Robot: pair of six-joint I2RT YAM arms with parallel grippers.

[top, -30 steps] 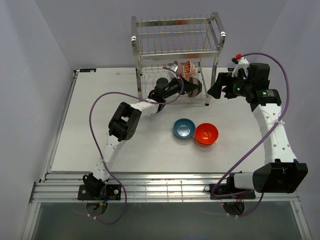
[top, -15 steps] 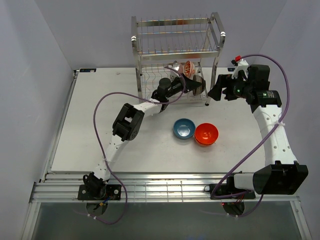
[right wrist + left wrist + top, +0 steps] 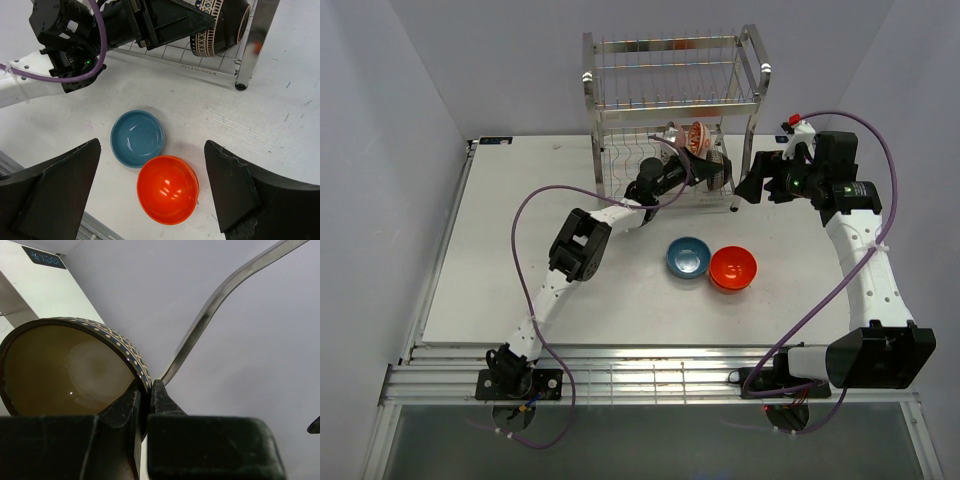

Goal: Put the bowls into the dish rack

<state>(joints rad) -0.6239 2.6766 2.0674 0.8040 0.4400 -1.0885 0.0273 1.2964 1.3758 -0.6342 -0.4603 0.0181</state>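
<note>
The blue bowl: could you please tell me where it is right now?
In the top external view, the blue bowl sits on the table just left of the orange-red bowl, in front of the dish rack.

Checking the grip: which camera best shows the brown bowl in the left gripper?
Left wrist: the brown bowl is close and large, its rim pinched by the left gripper. Right wrist shows only its patterned outside at the dish rack; top external shows it small, among the rack's wires.

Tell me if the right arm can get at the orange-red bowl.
Probably yes: the right gripper is open and empty, and the orange-red bowl lies uncovered on the table, though close beside the blue bowl.
</note>
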